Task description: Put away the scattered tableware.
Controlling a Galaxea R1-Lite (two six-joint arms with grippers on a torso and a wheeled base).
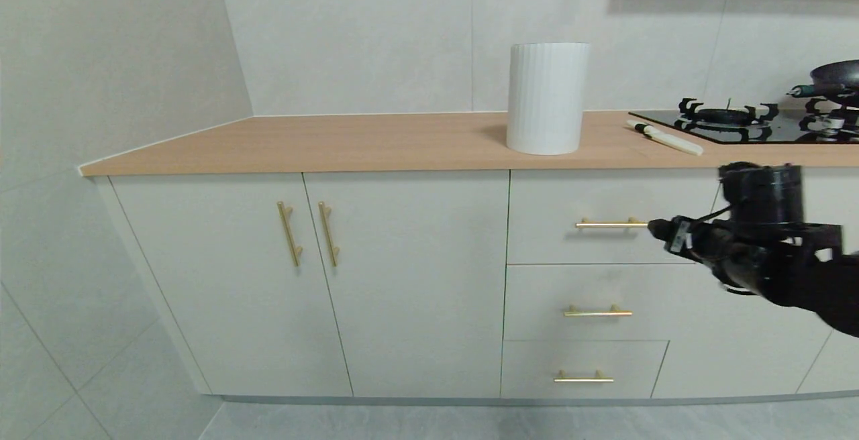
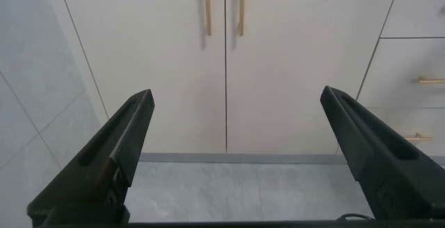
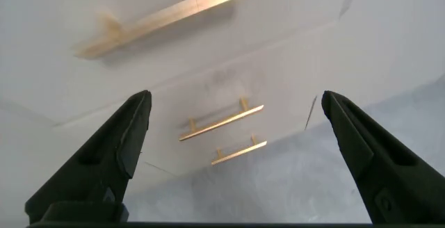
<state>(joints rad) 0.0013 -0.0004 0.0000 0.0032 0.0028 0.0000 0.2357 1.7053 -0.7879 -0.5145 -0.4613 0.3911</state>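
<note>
On the wooden countertop (image 1: 376, 141) a cream-coloured knife (image 1: 664, 137) lies beside the stove. A tall white ribbed container (image 1: 547, 98) stands to its left. My right gripper (image 1: 661, 231) hangs in front of the drawers, its tip at the right end of the top drawer's gold handle (image 1: 611, 225). In the right wrist view that gripper (image 3: 233, 103) is open and holds nothing, with the top handle (image 3: 167, 16) close ahead. My left gripper (image 2: 236, 99) is open and empty, low down, facing the double cabinet doors (image 2: 226, 61).
A black gas stove (image 1: 745, 125) with a pan (image 1: 835, 78) sits at the right end of the counter. Below the top drawer are two more drawers with gold handles (image 1: 597, 312) (image 1: 582, 378). Tiled wall stands on the left, grey floor (image 2: 229, 193) below.
</note>
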